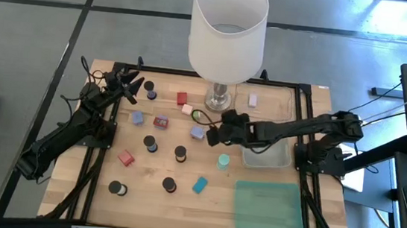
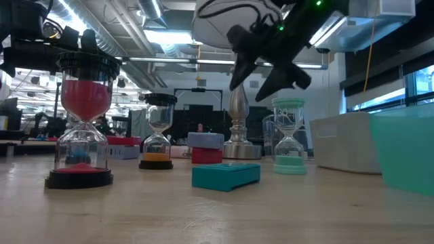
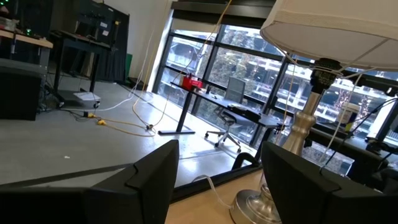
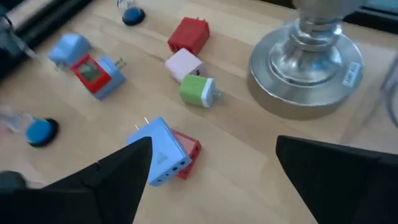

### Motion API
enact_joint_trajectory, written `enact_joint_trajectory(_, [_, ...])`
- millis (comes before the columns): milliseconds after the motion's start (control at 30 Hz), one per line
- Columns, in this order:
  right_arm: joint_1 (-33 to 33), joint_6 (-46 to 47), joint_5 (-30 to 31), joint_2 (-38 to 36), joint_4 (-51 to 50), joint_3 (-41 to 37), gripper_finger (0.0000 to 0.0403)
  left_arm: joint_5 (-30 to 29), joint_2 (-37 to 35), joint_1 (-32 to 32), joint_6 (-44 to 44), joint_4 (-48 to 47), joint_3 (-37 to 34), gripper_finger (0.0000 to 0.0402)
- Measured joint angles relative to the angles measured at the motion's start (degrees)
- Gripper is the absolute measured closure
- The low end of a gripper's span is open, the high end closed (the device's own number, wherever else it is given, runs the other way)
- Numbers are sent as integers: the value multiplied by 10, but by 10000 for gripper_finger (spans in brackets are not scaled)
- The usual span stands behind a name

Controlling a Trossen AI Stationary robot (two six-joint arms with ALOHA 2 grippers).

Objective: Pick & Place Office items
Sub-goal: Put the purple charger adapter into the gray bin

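Note:
Small office items lie scattered on the wooden table: black-capped hourglasses (image 1: 150,142), a mint-topped one (image 1: 223,161), a teal block (image 1: 200,185), and red (image 1: 125,157), pink (image 1: 187,109) and blue (image 1: 137,117) plug blocks. My right gripper (image 1: 212,136) hovers open above the table's middle, slanting down. It is just right of a blue plug block (image 4: 163,152) that lies against a red piece. Nothing is between its fingers. My left gripper (image 1: 128,80) waits open at the far left, raised and touching nothing.
A tall white-shaded lamp (image 1: 226,34) stands at the far middle, its metal base (image 4: 305,62) close to my right gripper. A clear tray (image 1: 283,99) with a white block (image 1: 253,100), a grey tray (image 1: 267,156) and a green bin (image 1: 268,206) fill the right side.

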Motion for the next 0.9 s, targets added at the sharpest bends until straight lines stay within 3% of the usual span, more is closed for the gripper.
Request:
enact_joint_trajectory(167, [-12, -34, -75, 23, 100, 0, 60, 0, 0, 0, 0, 0, 0, 176])
enact_joint_trajectory(333, [-18, -48, -187, 23, 100, 0, 60, 0, 0, 0, 0, 0, 0, 176])
enact_joint_trajectory(600, [-6, -186, -108, 28, 114, -1, 60, 0, 0, 0, 0, 0, 0, 175])
enact_joint_trajectory(900, [-30, -212, -113, 75, 155, 8, 60, 0, 0, 0, 0, 0, 0, 175])
